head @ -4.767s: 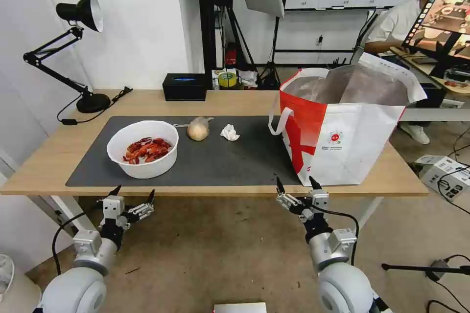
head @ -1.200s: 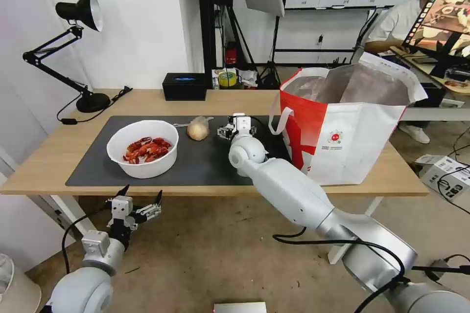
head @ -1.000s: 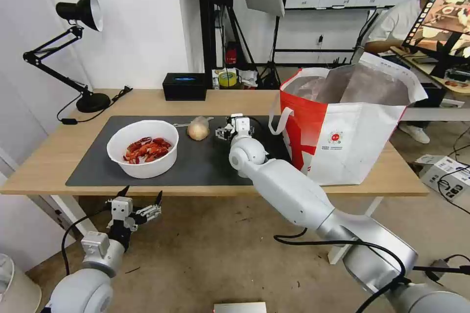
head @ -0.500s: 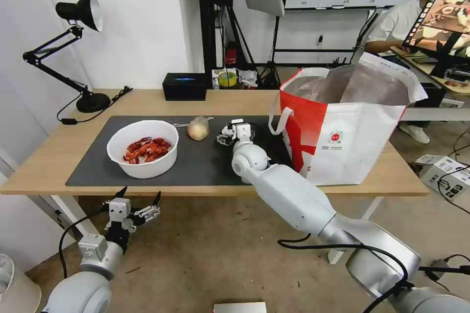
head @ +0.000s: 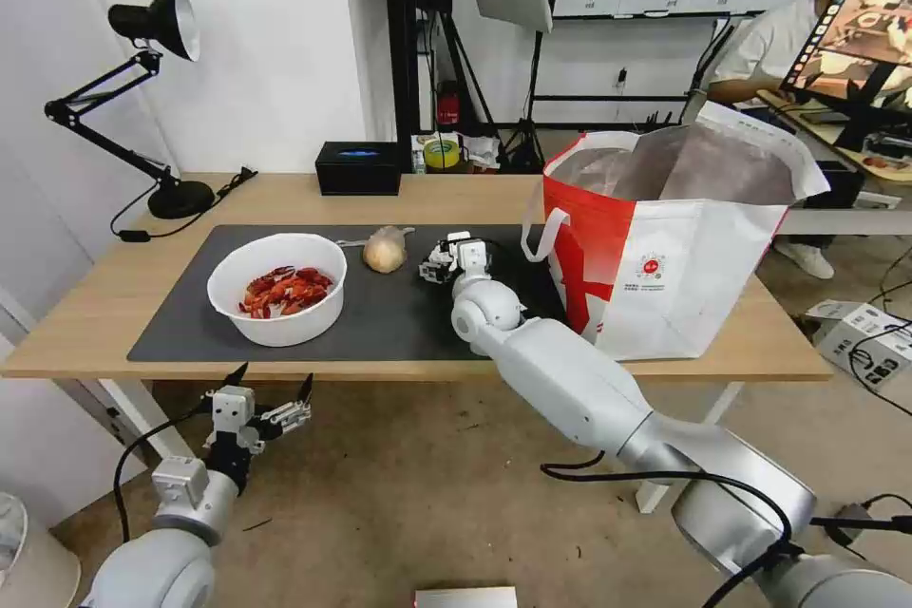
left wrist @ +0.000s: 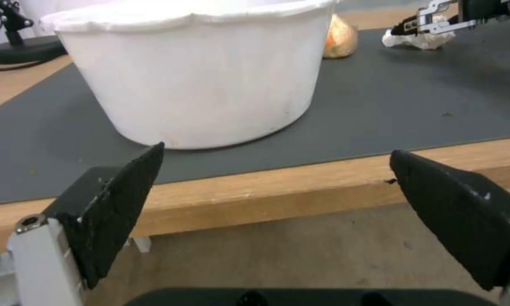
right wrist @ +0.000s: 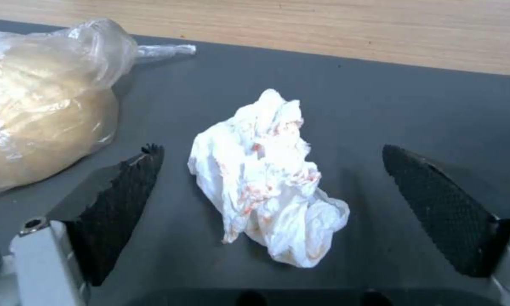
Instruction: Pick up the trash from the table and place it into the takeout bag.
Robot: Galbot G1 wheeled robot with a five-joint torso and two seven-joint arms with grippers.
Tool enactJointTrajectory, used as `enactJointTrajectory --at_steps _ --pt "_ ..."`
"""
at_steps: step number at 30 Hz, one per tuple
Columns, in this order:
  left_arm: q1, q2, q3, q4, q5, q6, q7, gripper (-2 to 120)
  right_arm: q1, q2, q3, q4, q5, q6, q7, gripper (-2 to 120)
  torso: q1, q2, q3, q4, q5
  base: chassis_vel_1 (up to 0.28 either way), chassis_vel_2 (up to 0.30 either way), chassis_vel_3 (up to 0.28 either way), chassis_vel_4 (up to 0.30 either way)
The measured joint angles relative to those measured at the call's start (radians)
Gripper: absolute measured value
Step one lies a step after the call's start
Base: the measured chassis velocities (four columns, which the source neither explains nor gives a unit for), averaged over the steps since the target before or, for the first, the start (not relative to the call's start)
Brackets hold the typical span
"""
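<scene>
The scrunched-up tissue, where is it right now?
The tissue lies on the dark mat, between the open fingers of the right pincer, beside the bagged bun.

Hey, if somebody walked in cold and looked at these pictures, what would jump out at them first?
Probably the right gripper stretched out over the dark grey mat, its open fingers on either side of the crumpled white tissue, beside the clear bag of beige bun. Next, the big white and red takeout bag standing open at the table's right end, and the white bowl of red crayfish shells on the mat's left. The left gripper hangs open below the table's front edge.
</scene>
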Motion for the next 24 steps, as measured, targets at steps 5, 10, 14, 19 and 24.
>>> enactJointTrajectory --at_steps 5,10,14,19,24 --pt "-0.001 -0.001 0.003 -0.001 0.0 0.0 0.0 100 0.0 0.0 0.001 -0.005 0.0 0.001 -0.002 98 0.0 0.0 0.0 0.0 0.0 0.0 0.0 0.0 0.0" --pt "0.0 0.0 0.001 -0.004 0.0 0.0 0.001 100 -0.01 0.001 0.005 -0.005 0.0 0.002 -0.003 78 0.0 0.0 0.0 0.0 0.0 0.0 0.0 0.0 0.0" --pt "0.0 0.001 0.001 -0.007 -0.001 0.0 0.001 100 -0.014 0.001 0.007 -0.005 0.0 0.002 -0.003 65 0.0 0.0 0.0 -0.0001 0.0 0.0 0.0 0.0 0.0" --pt "0.0 0.0 0.001 -0.009 -0.001 0.001 0.001 100 -0.017 -0.001 0.01 -0.005 0.001 0.003 -0.003 51 0.0 0.0 0.0 -0.0001 0.0 0.0 0.0 0.0 0.0" --pt "0.0 -0.001 0.003 -0.01 -0.001 0.001 0.001 100 -0.019 -0.002 0.013 -0.005 0.003 0.003 -0.003 44 0.0 0.0 0.0 0.0 0.0 0.0 0.0 0.0 0.0"
